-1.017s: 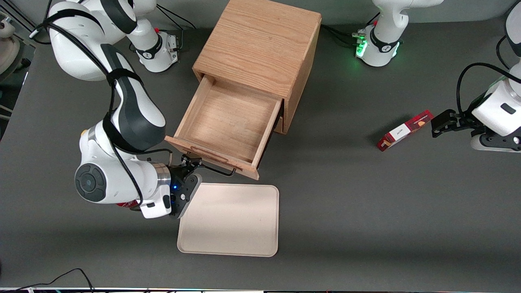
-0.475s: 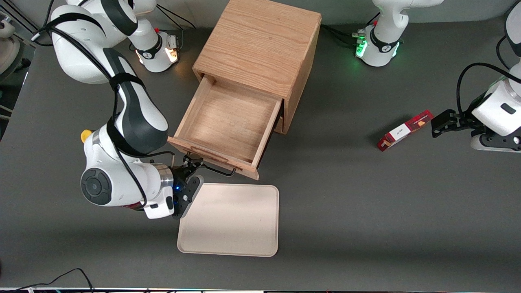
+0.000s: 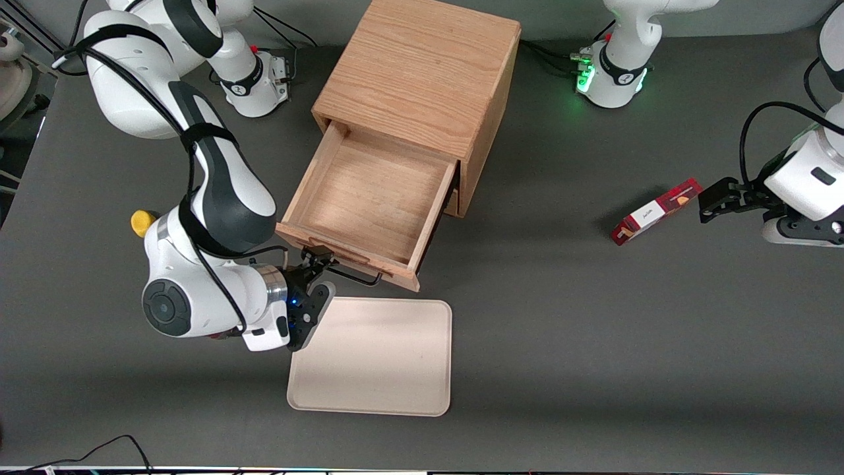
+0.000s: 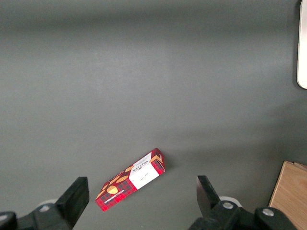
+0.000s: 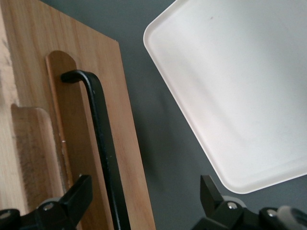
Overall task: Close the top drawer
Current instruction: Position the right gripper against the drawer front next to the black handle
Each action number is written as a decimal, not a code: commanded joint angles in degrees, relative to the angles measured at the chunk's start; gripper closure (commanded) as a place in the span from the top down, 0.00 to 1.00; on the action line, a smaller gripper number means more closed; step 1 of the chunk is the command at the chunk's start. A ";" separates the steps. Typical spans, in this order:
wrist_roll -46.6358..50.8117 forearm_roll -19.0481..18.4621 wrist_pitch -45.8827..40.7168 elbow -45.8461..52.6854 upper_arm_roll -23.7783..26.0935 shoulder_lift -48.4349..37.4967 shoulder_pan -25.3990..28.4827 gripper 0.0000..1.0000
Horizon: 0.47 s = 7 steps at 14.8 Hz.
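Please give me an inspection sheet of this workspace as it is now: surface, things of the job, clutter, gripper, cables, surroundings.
Surface: dark grey table, matte.
Job's things: top drawer pulled far out of the wooden cabinet, nothing seen in it; black wire handle on its front.
Clutter: cream tray nearer the front camera than the drawer; red snack box toward the parked arm's end; yellow object partly hidden by the working arm.
Gripper: right gripper at the drawer front, open, fingers astride the handle.
Cables: black cable at the table edge nearest the front camera.
Surroundings: another white arm with a green-lit base at the table's far side; round white object off the table, in the front view's top-left corner.
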 commanded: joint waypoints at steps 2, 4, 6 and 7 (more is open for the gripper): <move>0.94 1.52 0.23 -2.99 0.34 -1.22 -0.90 1.00; 1.03 1.52 0.76 -3.69 0.34 -1.22 -0.90 1.00; 0.94 1.52 1.02 -4.14 0.34 -1.14 -0.90 1.00; 0.94 1.52 1.02 -4.66 0.34 -1.13 -0.82 1.00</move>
